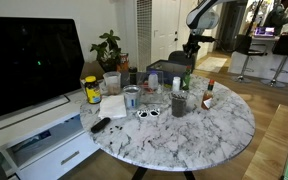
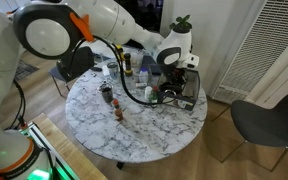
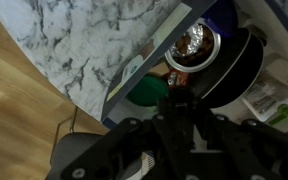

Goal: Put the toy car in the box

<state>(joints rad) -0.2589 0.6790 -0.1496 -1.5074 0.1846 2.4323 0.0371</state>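
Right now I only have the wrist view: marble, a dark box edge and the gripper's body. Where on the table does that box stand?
Observer: In an exterior view the box stands at the rim of the round table, not in the middle, and the gripper hangs right over it.
Operator: What else lies on the marble, outside my picture?
Observer: Sunglasses lie near the table's middle, apart from the box.
Operator: Is anything standing off the table on the box's side?
Observer: A dark chair stands there, apart from the table.
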